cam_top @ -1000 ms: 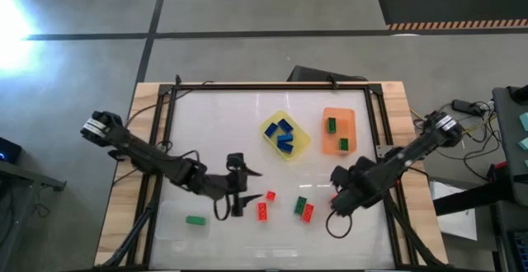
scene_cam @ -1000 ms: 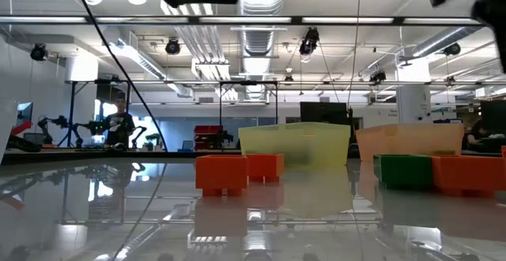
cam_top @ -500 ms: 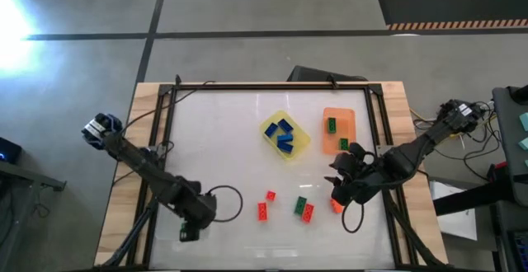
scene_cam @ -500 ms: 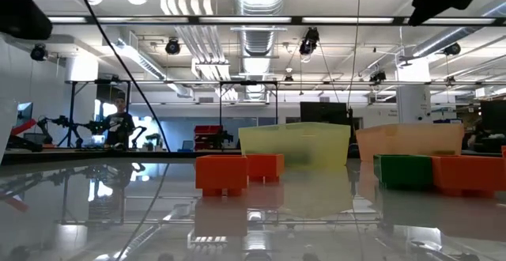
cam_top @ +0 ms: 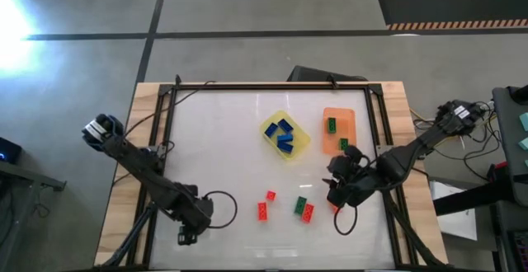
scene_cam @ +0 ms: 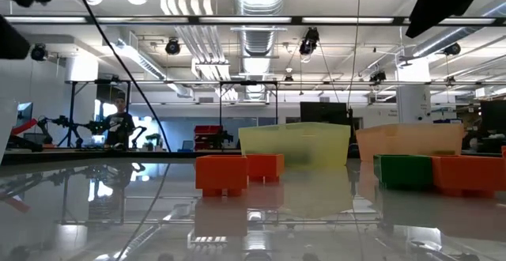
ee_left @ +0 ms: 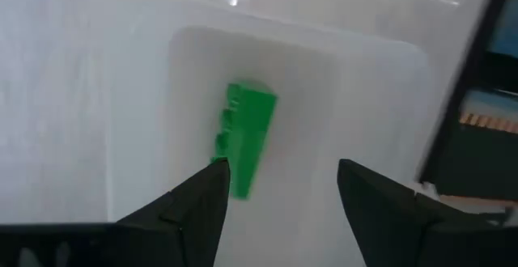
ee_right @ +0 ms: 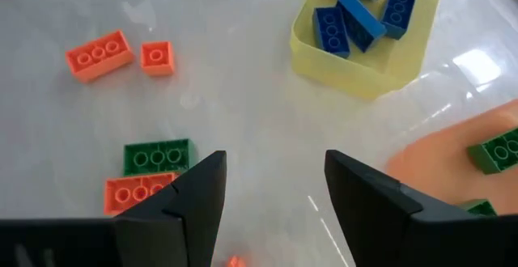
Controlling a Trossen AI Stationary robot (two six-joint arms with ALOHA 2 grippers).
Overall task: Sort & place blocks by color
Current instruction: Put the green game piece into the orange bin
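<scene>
My left gripper (cam_top: 188, 229) hangs open over the clear tray (cam_top: 165, 219) at the near left, fingers pointing down. One green block (ee_left: 247, 137) lies flat on that tray's floor, just beside one fingertip (ee_left: 217, 174); whether they touch, I cannot tell. My right gripper (cam_top: 337, 194) is open above the table's near right, with nothing between its fingers. Loose red-orange blocks (cam_top: 262, 213) and a green block (cam_top: 301, 204) lie on the table to its left. The yellow tray (cam_top: 302, 144) holds blue blocks (ee_right: 356, 12). The orange tray (cam_top: 338, 115) holds two green blocks (cam_top: 332, 124).
A dark frame (cam_top: 247, 86) runs around the white tabletop. A small red-orange block (ee_right: 235, 260) lies close under my right gripper. Cables loop near both arms (cam_top: 221, 208). The table's far left half has free room.
My left gripper has swung from the table's near middle toward the near left, sunk a little and tipped to point down over the clear tray. My right gripper has risen slightly and tipped up. The blocks lie as before.
</scene>
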